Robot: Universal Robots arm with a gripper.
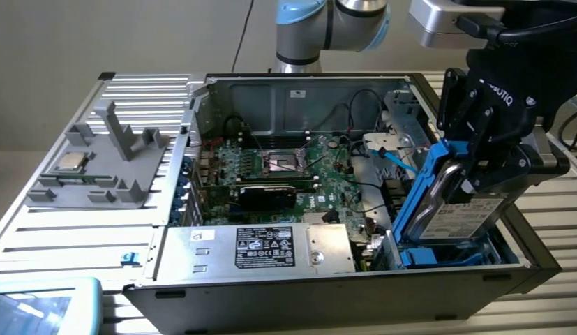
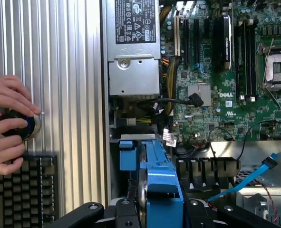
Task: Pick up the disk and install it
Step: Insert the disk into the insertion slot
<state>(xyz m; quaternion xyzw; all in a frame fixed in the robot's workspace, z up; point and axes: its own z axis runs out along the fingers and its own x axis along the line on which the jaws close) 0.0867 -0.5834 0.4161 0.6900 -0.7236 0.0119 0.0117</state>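
I have the gripper (image 1: 483, 164) clenched on the disk (image 1: 460, 209): the black fingers clamp its flat faces from either side, and the silver-grey body with its white label hangs beneath them inside the bright blue carrier. The disk is steeply tilted, almost on edge. Its lower end reaches down into the corner of the open computer case (image 1: 344, 293) directly below the gripper, where more blue plastic shows in the bay; I cannot tell whether it is touching the bay floor.

In the wrist view the gripper (image 2: 147, 213) frames the disk (image 2: 161, 185), whose blue carrier runs straight out ahead between the two black finger links. Beyond the disk's far end sits the power supply (image 2: 133, 42) — the big silver box with the black-and-white sticker. To one side of the gripper lies the green motherboard (image 2: 216, 104) with its empty processor socket (image 2: 278, 66). A blue data cable (image 2: 254, 178) trails close beside the gripper on that same side.

On the opposite side, well apart from the gripper and outside the case, a person's hands (image 2: 7, 102) rest on a round knob (image 2: 19, 126) on the ribbed metal table (image 2: 69, 95), just beside a black keyboard (image 2: 26, 190).

Far across the case from the gripper stands a grey fixture (image 1: 102, 164) holding a small square processor chip (image 1: 70, 162).
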